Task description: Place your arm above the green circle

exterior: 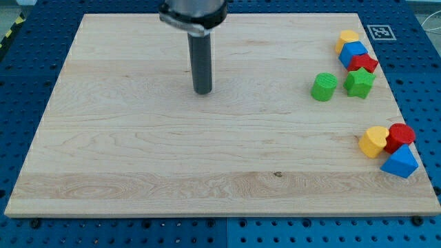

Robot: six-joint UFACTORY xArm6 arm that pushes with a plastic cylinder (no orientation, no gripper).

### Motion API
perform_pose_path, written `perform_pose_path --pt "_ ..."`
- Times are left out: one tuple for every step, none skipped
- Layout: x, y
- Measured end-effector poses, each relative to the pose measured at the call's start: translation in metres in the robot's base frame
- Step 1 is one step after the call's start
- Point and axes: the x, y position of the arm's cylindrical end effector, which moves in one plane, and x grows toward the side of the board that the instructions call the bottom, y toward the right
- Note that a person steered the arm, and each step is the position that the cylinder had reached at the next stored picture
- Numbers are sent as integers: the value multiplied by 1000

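While resting on the wooden worktop [138, 158], my tip [202, 91] is standing well left of the green circle [323, 87], which is sitting beside the green star [359, 83]; no hand is showing.

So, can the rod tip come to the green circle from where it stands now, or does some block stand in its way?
Probably yes. My tip stands to the view's left of the green circle, with only bare board between them. The green star sits on the circle's far side, off that path.

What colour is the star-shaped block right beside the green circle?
Green, same shade as the green circle. The green star shows clearly in the camera view, at the view's right.
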Motion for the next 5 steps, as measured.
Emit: perform_pose_path --pt "-40 24" --pt "-73 58" --pt "-95 102" --pt "-98 151" --pt "-92 194"
